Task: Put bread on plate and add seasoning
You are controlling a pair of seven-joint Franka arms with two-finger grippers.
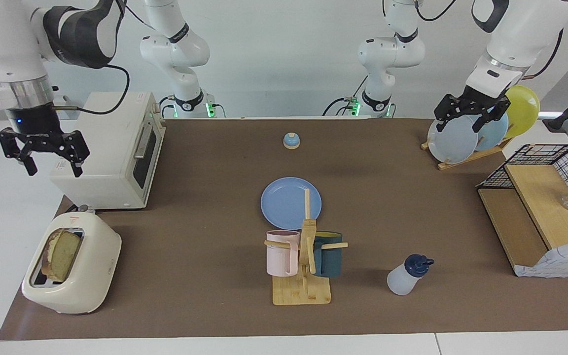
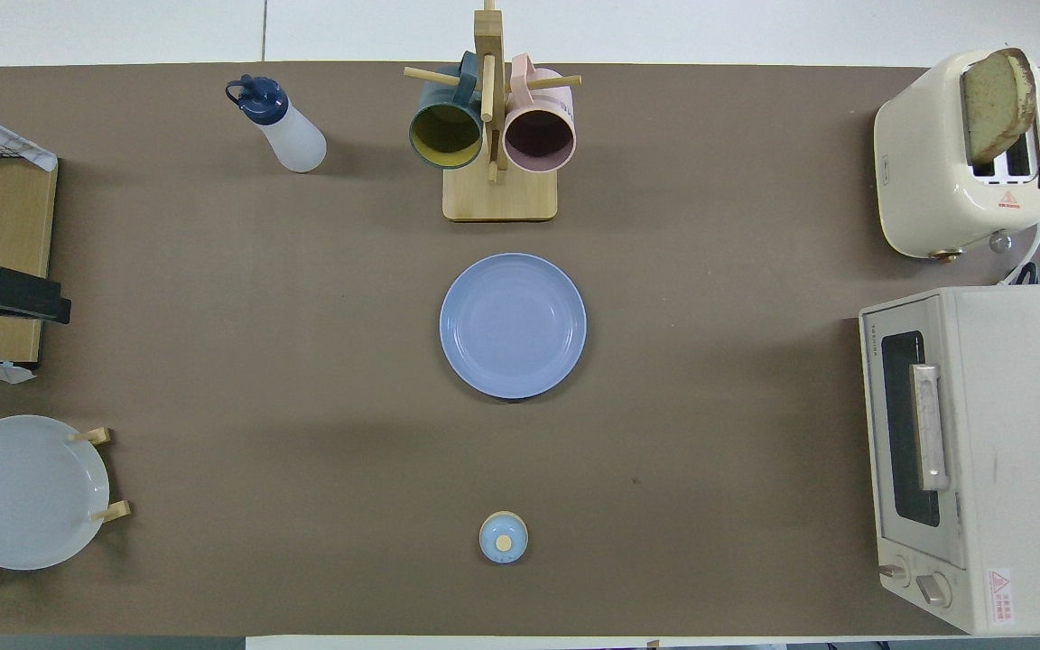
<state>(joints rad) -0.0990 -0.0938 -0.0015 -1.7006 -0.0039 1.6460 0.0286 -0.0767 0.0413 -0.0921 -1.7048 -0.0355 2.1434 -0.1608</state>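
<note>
The bread (image 1: 62, 254) stands upright in the toaster (image 1: 74, 276) at the facing view's lower left, directly below the open right gripper (image 1: 43, 155); the open left gripper (image 1: 471, 116) waits upper right.

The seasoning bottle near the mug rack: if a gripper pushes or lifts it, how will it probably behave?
The seasoning bottle looks like thin translucent plastic, so it probably dents under a firm squeeze. It seems light. It is tall over a small base with a heavy-looking cap, so a high push may tip it, and once down it would likely roll.

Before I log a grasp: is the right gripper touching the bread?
Apart. Facing view: right gripper hangs beside the oven, well above the bread in the toaster.
</note>
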